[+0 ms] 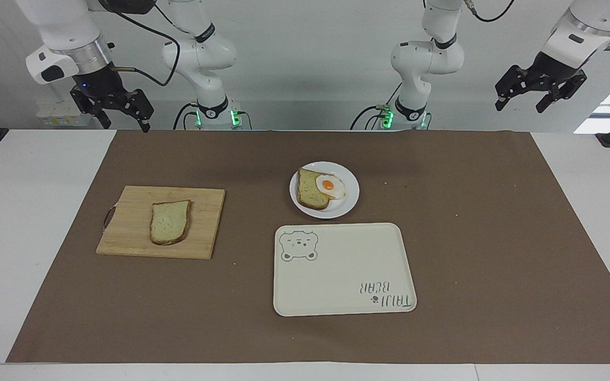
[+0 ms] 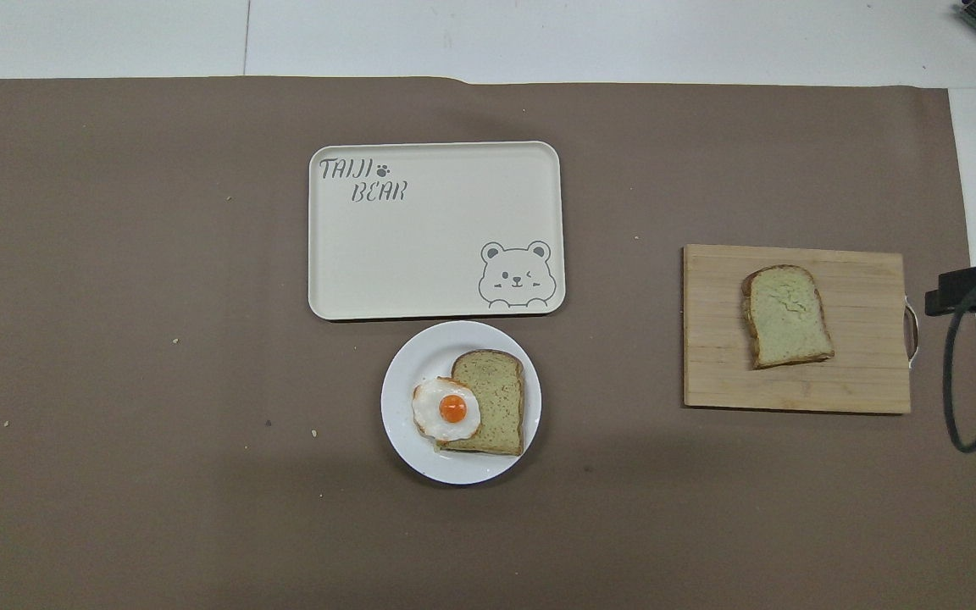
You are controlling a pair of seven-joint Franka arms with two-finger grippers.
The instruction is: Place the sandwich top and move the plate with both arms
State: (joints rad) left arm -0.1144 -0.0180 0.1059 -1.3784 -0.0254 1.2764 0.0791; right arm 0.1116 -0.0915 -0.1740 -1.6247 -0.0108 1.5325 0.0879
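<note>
both my arms wait, raised by their bases: left claw (image 1: 540,95) & right claw (image 1: 111,110) spread, holding nothing. sandwich top (image 1: 170,222) flat on cutting board (image 1: 125,233), toward right arm's end of tabletop. plate (image 1: 348,203) w/ other slice (image 1: 309,194) + fried egg (image 1: 330,186), just beside bear tray (image 1: 337,275), nearer me.

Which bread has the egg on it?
The slice on the white plate. The egg sits on its edge. The other slice lies bare on the wooden board.
</note>
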